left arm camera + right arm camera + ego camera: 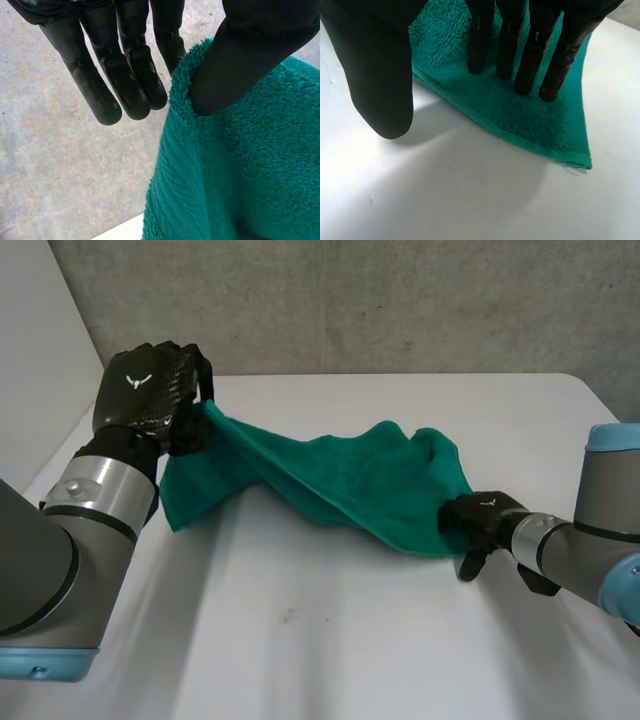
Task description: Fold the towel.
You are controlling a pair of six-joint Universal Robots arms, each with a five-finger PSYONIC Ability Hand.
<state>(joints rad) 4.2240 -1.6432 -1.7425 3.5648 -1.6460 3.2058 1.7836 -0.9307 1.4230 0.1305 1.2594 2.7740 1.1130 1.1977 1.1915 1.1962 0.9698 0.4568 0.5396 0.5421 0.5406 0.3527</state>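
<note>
A teal towel (pixel 350 480) lies stretched across the white table (pixel 300 640) from left to right, rumpled in the middle. My left hand (pixel 150 390) holds its left corner lifted off the table. In the left wrist view the thumb (pixel 235 60) pinches the towel's edge (pixel 240 175) against the nearest finger (pixel 125 75). My right hand (pixel 480 520) is low at the towel's right corner. In the right wrist view its straight fingers (pixel 520 50) press down on the towel (pixel 530 115) near that corner, while the thumb (pixel 380 75) hovers apart over bare table.
A grey wall (pixel 400 300) runs along the table's far edge. Bare white table (pixel 445 200) spreads in front of the towel towards me and beyond its right corner.
</note>
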